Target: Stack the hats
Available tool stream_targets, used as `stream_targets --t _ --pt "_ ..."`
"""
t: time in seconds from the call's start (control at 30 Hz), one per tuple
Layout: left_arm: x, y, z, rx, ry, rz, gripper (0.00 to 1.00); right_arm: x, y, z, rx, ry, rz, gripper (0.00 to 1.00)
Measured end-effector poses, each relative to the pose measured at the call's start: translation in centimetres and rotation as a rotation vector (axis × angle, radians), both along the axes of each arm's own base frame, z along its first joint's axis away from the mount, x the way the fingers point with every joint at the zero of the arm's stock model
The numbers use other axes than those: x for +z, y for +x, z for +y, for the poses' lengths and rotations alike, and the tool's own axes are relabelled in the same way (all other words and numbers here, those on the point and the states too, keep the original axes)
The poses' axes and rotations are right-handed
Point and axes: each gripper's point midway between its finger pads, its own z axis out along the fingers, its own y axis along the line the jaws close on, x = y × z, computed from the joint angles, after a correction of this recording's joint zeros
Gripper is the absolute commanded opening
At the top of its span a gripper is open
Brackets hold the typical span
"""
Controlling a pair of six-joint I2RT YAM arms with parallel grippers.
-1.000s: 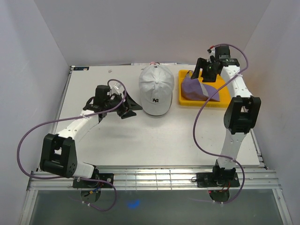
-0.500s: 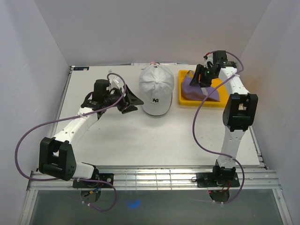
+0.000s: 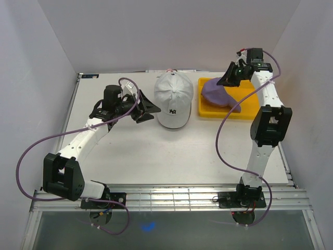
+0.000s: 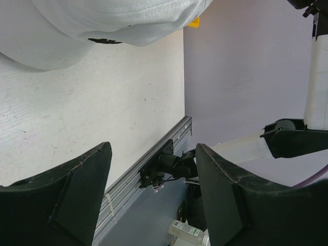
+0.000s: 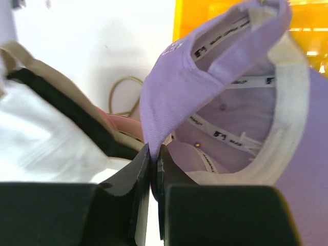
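Note:
A white hat (image 3: 173, 99) sits on top at the table's middle back. In the right wrist view, edges of a black hat (image 5: 72, 110) and a pink hat (image 5: 120, 125) show under the white hat (image 5: 41, 138). A purple hat (image 3: 218, 94) lies partly raised over the yellow tray (image 3: 248, 108). My right gripper (image 3: 225, 80) is shut on the crown fabric of this purple hat (image 5: 174, 92), pinched between the jaws (image 5: 155, 159). My left gripper (image 3: 148, 109) stands open just left of the white hat (image 4: 102, 20), with nothing between its fingers (image 4: 154, 179).
A gold wire stand (image 5: 120, 87) shows behind the stacked hats. White walls close in the table on the left, back and right. A metal rail (image 3: 171, 198) runs along the near edge between the arm bases.
My right gripper came down onto the purple hat, shut on its crown and lifted that side off the tray. My left gripper shifted slightly toward the white hat.

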Motion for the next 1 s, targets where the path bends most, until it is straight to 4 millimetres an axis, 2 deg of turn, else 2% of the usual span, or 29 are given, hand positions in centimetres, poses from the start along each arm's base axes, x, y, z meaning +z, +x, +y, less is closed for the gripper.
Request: stream_targets --t 0.17,0.3,0.4,0.5,0.6,0.77,0.87,1.0 --pt "0.9 0.3 -0.2 0.008 -0.023 -0.024 0.8 5.6 0.0 -1.4 -0.066 0.095 -0.082 0.08" --pt "2.5 0.7 -0.4 0.015 -0.062 -0.073 0.83 12.0 -0.8 -1.7 -0.092 0.196 -0.198 0.08" --pt "4.2 1.0 -0.6 0.018 -0.113 -0.124 0.85 17.2 -2.5 -1.0 -0.094 0.297 -0.288 0.08" --pt "5.6 1.3 -0.9 0.018 -0.162 -0.165 0.87 21.9 -4.8 0.3 -0.074 0.43 -0.374 0.08" --pt "7.1 1.7 -1.2 0.014 -0.203 -0.217 0.88 25.5 -7.1 1.5 -0.054 0.582 -0.42 0.08" --pt "9.0 2.3 -2.1 -0.011 -0.285 -0.303 0.89 29.9 -8.7 4.1 -0.008 0.751 -0.438 0.08" --pt "9.1 2.3 -3.0 -0.029 -0.324 -0.319 0.89 31.9 -9.9 6.8 0.035 0.823 -0.419 0.08" --pt "9.0 2.1 -4.6 -0.058 -0.376 -0.348 0.91 35.8 -12.5 10.5 0.116 0.906 -0.432 0.08"
